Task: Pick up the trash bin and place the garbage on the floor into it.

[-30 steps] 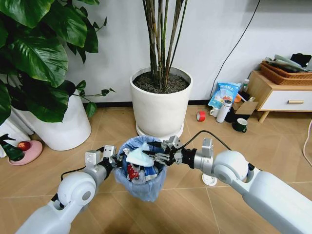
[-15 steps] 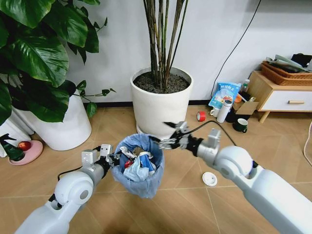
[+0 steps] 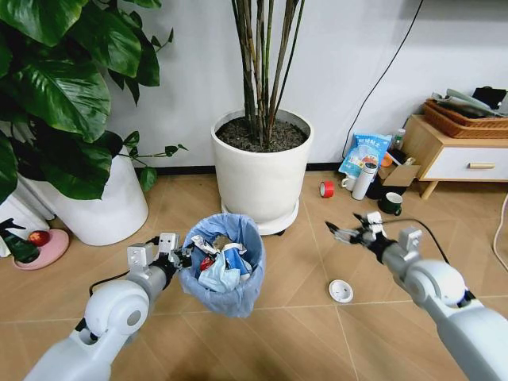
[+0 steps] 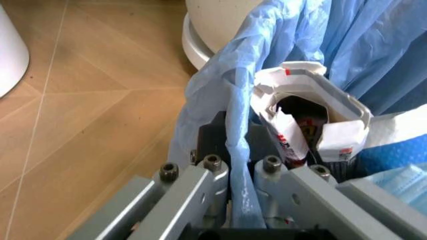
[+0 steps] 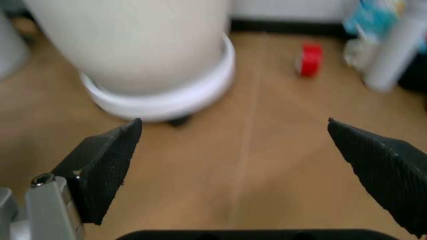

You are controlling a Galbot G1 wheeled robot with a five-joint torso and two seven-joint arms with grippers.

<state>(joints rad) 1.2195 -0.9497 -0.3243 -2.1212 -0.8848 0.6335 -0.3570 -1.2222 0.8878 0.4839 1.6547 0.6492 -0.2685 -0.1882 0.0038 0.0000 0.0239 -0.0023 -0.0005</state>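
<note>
Over on the right, fingers first: right gripper [image 3: 347, 233] has its fingers spread wide with nothing between them; the right wrist view shows both black pads [image 5: 107, 162] far apart over bare floor.
Right gripper, what changed: a second ago it was right over the bin mouth with something pale in its fingers, half a second ago it was lifting off the far rim, and now it's swung well off to the right, out over the floor [image 3: 294, 262] near the big white plant pot [image 3: 262, 171].
Left fingers: left gripper [image 3: 181, 255] is clenched on the near-left rim of the trash bin [image 3: 225, 266]; the left wrist view shows the light-blue bag [image 4: 230, 115] pinched between its fingers.
Left gripper, what changed: basically nothing, it's kept the bin held up in about the same spot.
Bin contents: a blue-and-white wad [image 3: 222, 270] now sits inside, plus a torn white carton [image 4: 310, 117] and some red bits, so I'd say that last drop went in fine.
Still on the floor: a white round lid [image 3: 341, 291] lies just right of the bin, below the right arm.
Not trash, I think: red tape roll [image 3: 327, 189], white thermos [image 3: 364, 180] and green mug [image 3: 390, 204] over by the far wall.
What it means: one piece down, hand empty and free, and the lid looks like the closest leftover.
</note>
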